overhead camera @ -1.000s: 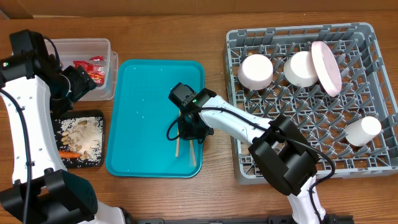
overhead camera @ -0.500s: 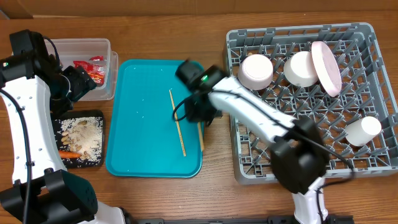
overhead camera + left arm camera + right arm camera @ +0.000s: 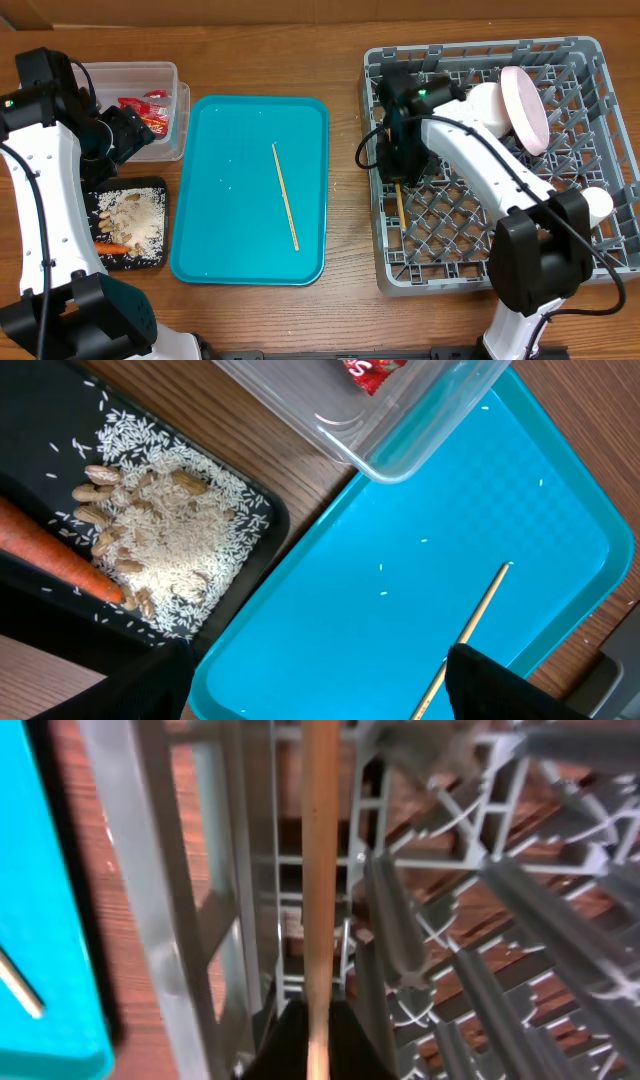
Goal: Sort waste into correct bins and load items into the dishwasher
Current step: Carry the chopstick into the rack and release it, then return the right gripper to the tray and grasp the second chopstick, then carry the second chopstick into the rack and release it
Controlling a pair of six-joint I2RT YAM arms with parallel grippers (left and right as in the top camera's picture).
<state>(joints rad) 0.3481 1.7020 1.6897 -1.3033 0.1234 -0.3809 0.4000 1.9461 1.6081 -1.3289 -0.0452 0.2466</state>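
My right gripper (image 3: 398, 165) is shut on a wooden chopstick (image 3: 320, 870) and hangs over the left side of the grey dish rack (image 3: 470, 48); the stick's lower end (image 3: 400, 200) pokes out over the lattice. A second chopstick (image 3: 285, 195) lies on the teal tray (image 3: 230, 230). In the rack stand a white bowl (image 3: 485, 108), a pinkish plate (image 3: 525, 110) on edge and a white cup (image 3: 595, 205). My left gripper (image 3: 128, 130) hangs open and empty between the clear tub (image 3: 130, 70), which holds the red wrapper (image 3: 150, 105), and the black tray (image 3: 150, 262).
The black tray (image 3: 250, 510) holds rice (image 3: 180, 540), nuts and a carrot (image 3: 60, 555). The left wrist view also shows the clear tub's corner (image 3: 400, 450) and the teal tray (image 3: 420, 490) with the loose chopstick (image 3: 470, 625). Bare wood separates the teal tray and the rack.
My right gripper has lifted one chopstick off the teal tray and carried it right, over the rack's left side. The other chopstick stays on the tray. The left arm has not moved.
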